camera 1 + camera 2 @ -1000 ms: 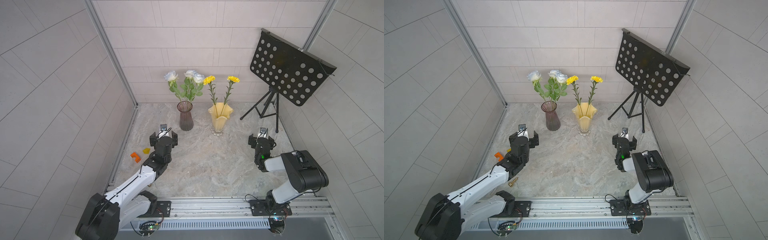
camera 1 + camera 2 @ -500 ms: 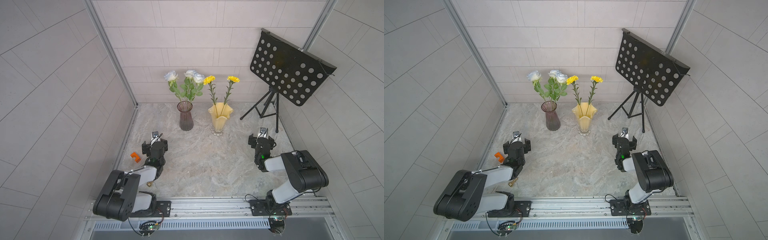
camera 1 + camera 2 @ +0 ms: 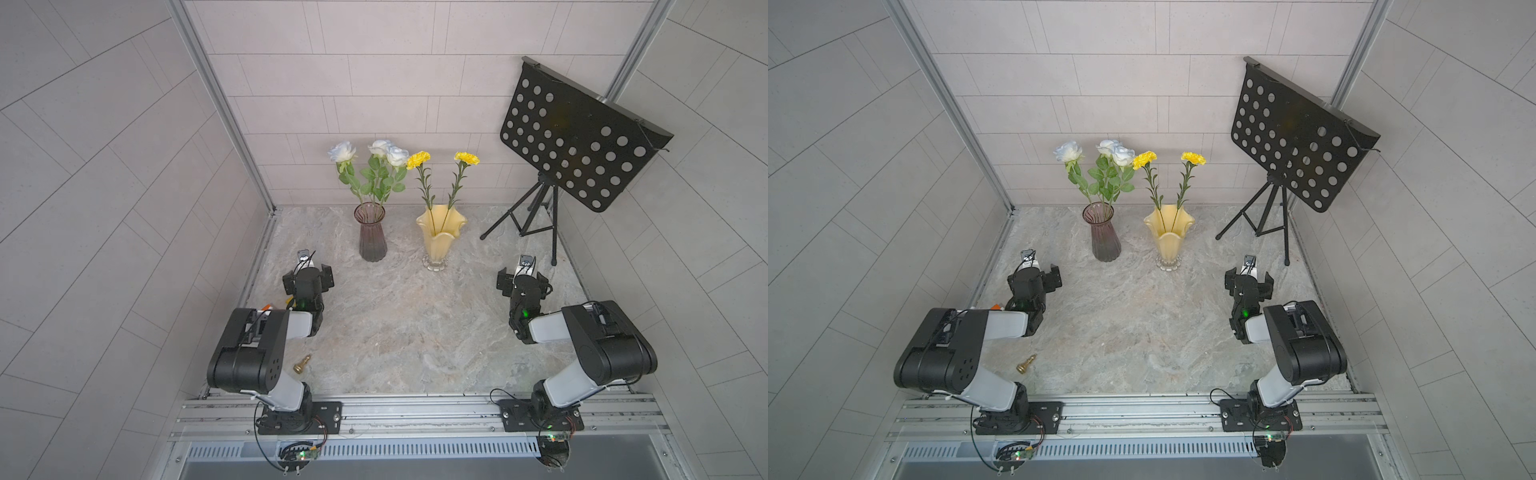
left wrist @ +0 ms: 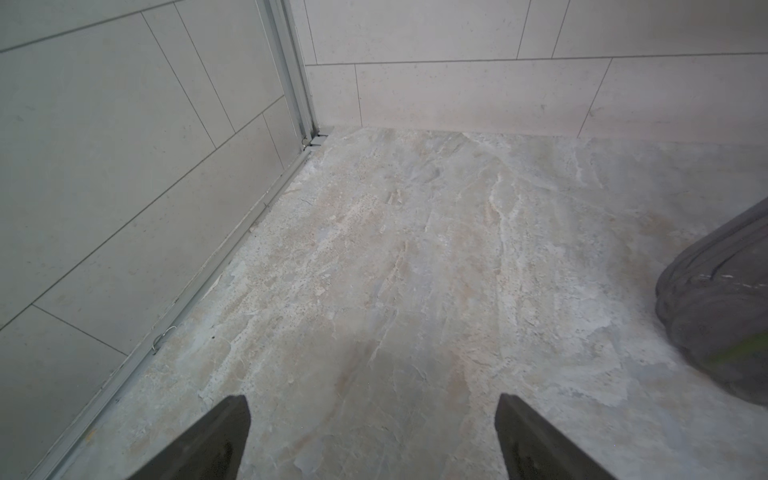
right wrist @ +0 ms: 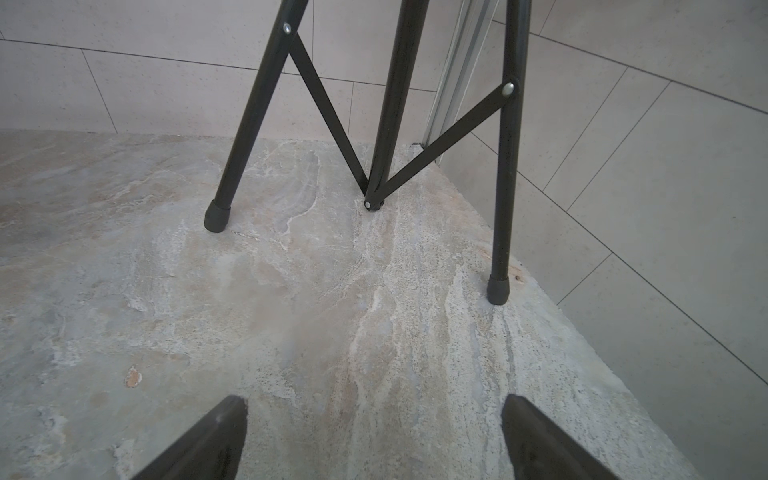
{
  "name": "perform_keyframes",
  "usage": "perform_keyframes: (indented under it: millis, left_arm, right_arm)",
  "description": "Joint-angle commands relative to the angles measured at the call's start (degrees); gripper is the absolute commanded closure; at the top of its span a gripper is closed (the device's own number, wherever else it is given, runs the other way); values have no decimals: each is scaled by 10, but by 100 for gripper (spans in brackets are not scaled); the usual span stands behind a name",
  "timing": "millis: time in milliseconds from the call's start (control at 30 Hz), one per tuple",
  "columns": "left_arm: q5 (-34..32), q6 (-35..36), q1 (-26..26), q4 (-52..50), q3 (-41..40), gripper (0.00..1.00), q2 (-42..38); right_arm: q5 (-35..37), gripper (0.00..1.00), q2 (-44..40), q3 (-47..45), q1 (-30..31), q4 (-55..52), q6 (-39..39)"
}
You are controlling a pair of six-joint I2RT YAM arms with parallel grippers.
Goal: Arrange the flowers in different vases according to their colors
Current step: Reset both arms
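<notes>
Grey tiled walls (image 3: 124, 166) close in the stone-patterned surface (image 3: 395, 332) on three sides. Toward its far edge, about midway along, I see two vases standing upright side by side without touching. The purple vase (image 3: 372, 243), on the left, holds all three white roses (image 3: 397, 156). The yellow vase (image 3: 436, 245), on the right, holds both yellow carnations (image 3: 418, 160), their thin stems spreading in a V. No flower lies on the surface.

A black music stand (image 3: 577, 145) fills the far right corner, its legs planted on the surface.

Both arms are folded low near the front edge. My left gripper (image 4: 372, 398) sits close to the left edge, nearer me than the purple vase and apart from it. Its fingers are spread wide with nothing between them, and its wrist camera catches the base of that vase off to one side. My right gripper (image 5: 372, 399) sits close to the right edge, facing the stand's legs, and is likewise spread wide and empty.

A small brass piece (image 3: 302, 364) lies near the front left corner beside the left arm (image 3: 257, 345). An orange bit (image 3: 268, 306) peeks out from behind that arm at the left edge, too hidden for me to tell what it is.
</notes>
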Motion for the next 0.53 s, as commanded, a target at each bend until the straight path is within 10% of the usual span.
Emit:
perform_keyframes:
  millis: [0, 500]
  left_arm:
    - [9, 3, -2, -21, 5, 0, -6]
    - [8, 2, -2, -30, 7, 0, -10]
  right_arm:
    - [0, 0, 2, 4, 1, 5, 4]
    - [-2, 0, 2, 3, 1, 6, 4]
